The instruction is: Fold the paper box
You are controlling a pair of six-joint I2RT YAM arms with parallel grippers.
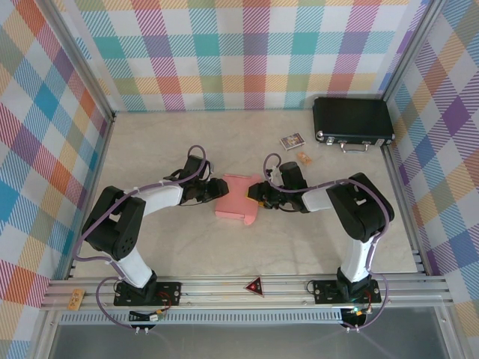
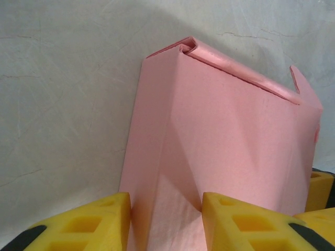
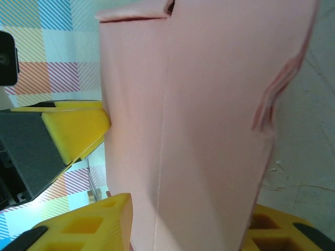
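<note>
Salmon-pink thin-cardboard paper box [image 1: 236,196], partly folded, lies mid-way across the beige table [image 1: 150,149] between both arms. The left gripper [image 2: 166,205] and right gripper [image 3: 188,210] each pinch one of its sides at a narrow opening. A clean crease likely needs even pressure along the score lines, without crumpling.

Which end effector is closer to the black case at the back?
Right. The right end effector is at the right edge of the paper box, the side toward the black case; the left end effector is at its left edge, farther away.
</note>
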